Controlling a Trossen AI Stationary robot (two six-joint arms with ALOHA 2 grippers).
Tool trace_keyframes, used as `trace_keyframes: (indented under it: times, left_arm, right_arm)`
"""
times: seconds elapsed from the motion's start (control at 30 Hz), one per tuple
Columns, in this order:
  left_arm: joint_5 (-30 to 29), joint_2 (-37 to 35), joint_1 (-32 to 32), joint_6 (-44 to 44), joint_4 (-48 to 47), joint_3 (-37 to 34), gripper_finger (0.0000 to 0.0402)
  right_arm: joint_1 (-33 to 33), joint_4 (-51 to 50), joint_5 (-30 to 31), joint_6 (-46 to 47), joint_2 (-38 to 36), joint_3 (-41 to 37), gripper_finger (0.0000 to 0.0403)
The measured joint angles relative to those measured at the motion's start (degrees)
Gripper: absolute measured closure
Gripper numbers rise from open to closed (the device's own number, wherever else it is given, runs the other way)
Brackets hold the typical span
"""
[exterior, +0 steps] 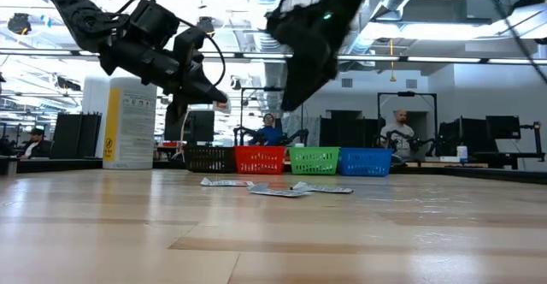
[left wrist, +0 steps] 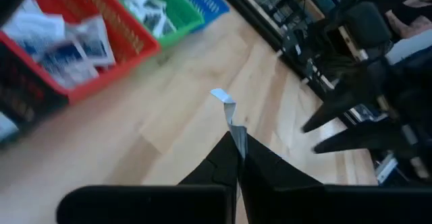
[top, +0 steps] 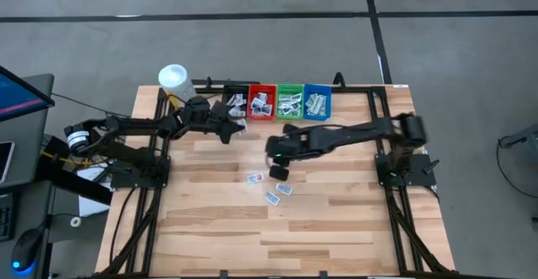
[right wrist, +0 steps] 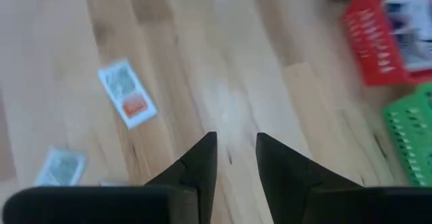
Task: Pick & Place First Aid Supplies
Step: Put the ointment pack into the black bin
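Note:
My left gripper hovers just in front of the black bin, shut on a small white packet that shows edge-on in the left wrist view. My right gripper hangs open over the table's middle, with nothing between its fingers. Three loose packets lie flat on the wood below and in front of it. Two of them show in the right wrist view. My left gripper pinches the packet's near end between its two fingertips. The fingers come from the table's left, slanting slightly down. The packet sticks out past the fingertips, its free corner bent a little, lifted clear of the table.
Four bins stand in a row at the far edge: black, red, green, blue, all holding packets. A white-capped bottle stands at the far left corner. The near half of the table is bare wood.

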Motion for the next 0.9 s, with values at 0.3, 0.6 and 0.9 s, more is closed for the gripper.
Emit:
trace_keyframes:
  times: [0.3, 0.6, 0.9]
  left_arm:
    - [-3.1, 0.1, 7.1, 6.1, -0.2, 1.0, 0.0395]
    - [-8.5, 4.7, 15.1, 12.2, 3.0, 1.0, 0.0392]
    - [-8.5, 11.3, 16.1, 14.8, 7.8, 2.1, 0.0376]
  right_arm:
    - [0.8, 22.2, 1.9, 17.8, -25.3, -31.2, 0.0305]
    - [3.8, 30.5, 2.0, 24.1, -30.8, -39.0, 0.0305]
    - [3.8, 30.8, 2.0, 24.9, -26.1, -39.0, 0.0305]
